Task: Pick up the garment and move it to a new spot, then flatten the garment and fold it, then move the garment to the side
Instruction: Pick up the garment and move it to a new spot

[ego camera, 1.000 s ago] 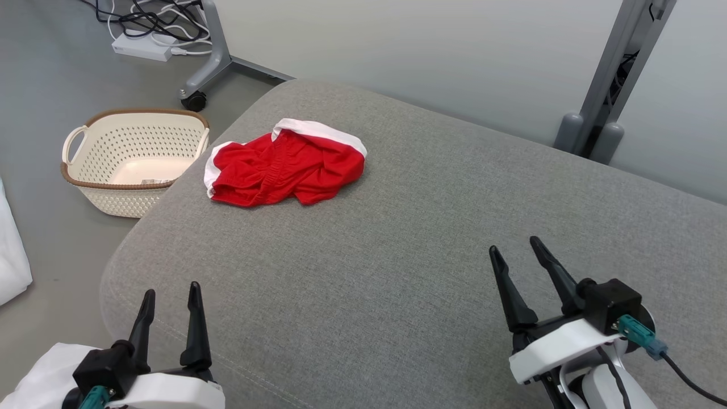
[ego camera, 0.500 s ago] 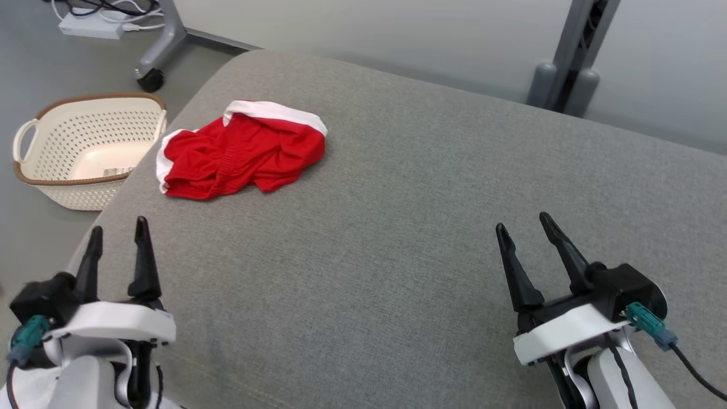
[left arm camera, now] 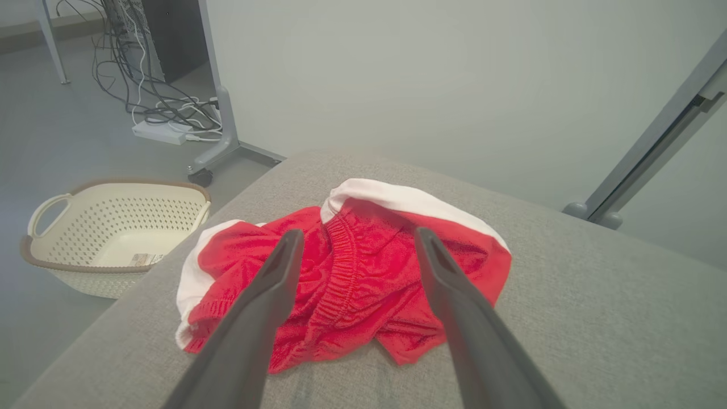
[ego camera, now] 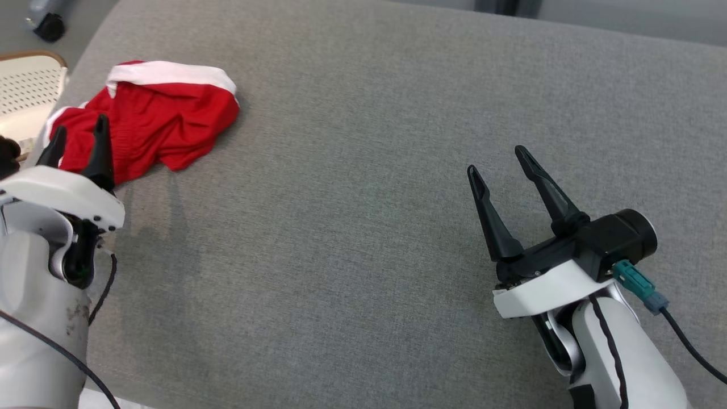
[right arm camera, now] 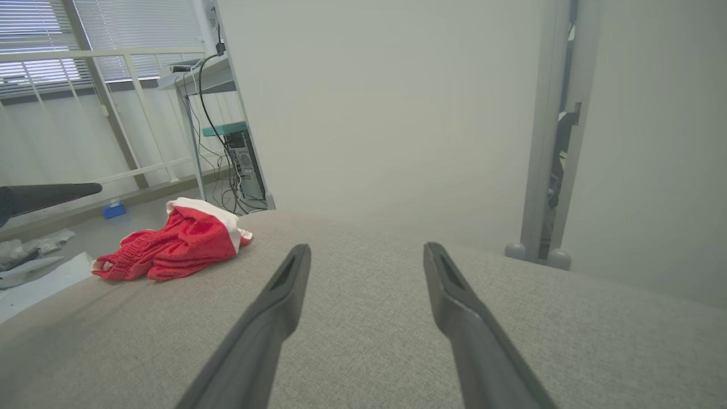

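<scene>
Red garment: lies crumpled, a white band along its far edge, at the far left corner of the grey cushion, near the basket on the floor. It is not yet lifted.
Left gripper: released, fingers spread wide, nothing held. Its tips stand at the near edge of the garment. In the left wrist view the gathered waistband sits in the gap between the two fingers. You cannot tell from these views whether the tips touch the cloth.
Right gripper: released, fingers spread, empty, over bare cushion and well apart from the garment.
Change: a second ago the left gripper was at the near edge of the cushion, well apart from the garment; it has now closed in on it. The head camera has also moved, so do not read the garment's shift in that view as a move of the garment.
Meaning for the task: you are in the approach to the first pick-up. Moving, flattening and folding all remain.
Next move: the left gripper probably needs to come down onto a raised fold and close.
Risk: a shallow pinch may catch one layer only and drag the rest toward the cushion's edge.
</scene>
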`<state>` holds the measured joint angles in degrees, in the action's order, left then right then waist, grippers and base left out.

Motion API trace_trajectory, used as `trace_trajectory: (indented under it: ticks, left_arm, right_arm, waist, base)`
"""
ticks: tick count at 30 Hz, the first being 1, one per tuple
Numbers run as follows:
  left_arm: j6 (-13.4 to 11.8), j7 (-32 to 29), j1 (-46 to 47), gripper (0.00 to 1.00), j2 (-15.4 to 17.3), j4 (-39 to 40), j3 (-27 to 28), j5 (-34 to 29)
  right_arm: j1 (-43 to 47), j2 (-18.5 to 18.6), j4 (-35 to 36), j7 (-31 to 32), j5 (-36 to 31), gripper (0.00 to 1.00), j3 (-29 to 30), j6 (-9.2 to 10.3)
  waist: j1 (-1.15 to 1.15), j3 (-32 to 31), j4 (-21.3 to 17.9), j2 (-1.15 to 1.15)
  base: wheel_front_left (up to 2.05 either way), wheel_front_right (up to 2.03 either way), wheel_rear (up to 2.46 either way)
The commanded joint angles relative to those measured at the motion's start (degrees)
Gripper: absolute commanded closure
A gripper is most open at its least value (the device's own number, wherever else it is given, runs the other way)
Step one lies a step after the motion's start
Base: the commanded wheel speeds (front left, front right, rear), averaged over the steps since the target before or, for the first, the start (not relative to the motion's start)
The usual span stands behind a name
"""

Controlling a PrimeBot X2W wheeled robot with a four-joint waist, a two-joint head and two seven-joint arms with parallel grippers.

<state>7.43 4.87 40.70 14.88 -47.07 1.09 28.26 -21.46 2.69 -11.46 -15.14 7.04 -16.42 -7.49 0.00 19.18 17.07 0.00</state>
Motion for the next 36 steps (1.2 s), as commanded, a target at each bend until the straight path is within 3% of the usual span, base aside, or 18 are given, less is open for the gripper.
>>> trace_trajectory:
  ticks: [1, 7, 15, 24, 25, 26, 27, 28, 31, 36]
  left_arm:
    - [0.06, -2.73, 3.18, 0.0, 2.21, -1.84, -1.91, 2.7]
    - [0.07, -10.14, 10.41, 0.0, 5.36, -10.45, -4.72, 5.53]
    - [0.08, -13.84, 16.35, 0.0, 8.21, -17.78, -6.22, 7.24]
    - [-0.16, -20.78, 20.01, 0.0, 8.26, -23.81, -9.03, 5.75]
    - [-0.14, -21.79, 20.09, 0.06, 8.09, -24.18, -9.33, 5.71]
    - [-0.13, -22.81, 20.15, 0.48, 7.98, -24.57, -9.5, 5.82]
    - [-0.12, -23.32, 20.31, 0.7, 7.99, -24.86, -9.59, 5.92]
    - [-0.11, -23.49, 20.48, 1.0, 8.07, -25.06, -9.66, 5.99]
    - [-0.05, -24.71, 20.27, 1.0, 8.0, -25.59, -10.1, 6.24]
    - [-0.01, -18.2, 20.87, 1.0, 8.73, -23.8, -9.88, 6.52]
  right_arm:
    - [-1.48, 0.36, 0.78, -0.09, -0.26, 0.0, -0.79, -0.01]
    - [-3.64, 0.47, 0.61, -0.08, -0.65, 0.0, -3.15, -0.01]
    - [-5.12, 0.43, 0.09, -0.08, -0.63, 0.0, -4.9, -0.01]
    - [-5.34, 0.43, -0.3, -0.08, -1.02, 0.0, -5.39, -0.01]
    - [-5.36, 0.43, -0.35, -0.08, -0.97, 0.0, -5.36, -0.01]
    - [-5.38, 0.44, -0.41, -0.08, -0.97, 0.0, -5.35, -0.01]
    - [-5.41, 0.45, -0.47, -0.08, -0.95, 0.0, -5.33, -0.01]
    - [-5.45, 0.45, -0.52, -0.08, -0.94, 0.0, -5.28, -0.01]
    - [-5.5, 0.45, -0.4, -0.08, -0.78, 0.0, -5.04, -0.01]
    - [-5.06, 0.43, -0.73, -0.08, -0.4, 0.0, -5.03, -0.01]
  waist:
    - [0.0, 3.96, -2.67, 0.0]
    - [0.0, 7.39, -4.89, 0.0]
    - [0.0, 10.26, -7.17, 0.0]
    - [0.0, 12.04, -7.93, 0.0]
    - [0.0, 12.09, -7.96, 0.0]
    - [0.0, 12.12, -7.98, 0.0]
    - [0.0, 12.11, -8.01, 0.0]
    - [0.0, 12.07, -8.06, 0.0]
    - [0.0, 11.76, -8.12, 0.0]
    - [0.0, 10.49, -8.09, 0.0]
  base:
    - [0.0, 0.0, 0.0]
    - [0.0, 0.0, 0.0]
    - [0.0, 0.0, 0.0]
    - [0.0, 0.0, 0.0]
    - [0.0, 0.0, 0.0]
    - [0.0, 0.0, 0.0]
    - [0.0, 0.0, 0.0]
    - [0.0, 0.0, 0.0]
    - [0.0, 0.0, 0.0]
    - [0.0, 0.0, 0.0]
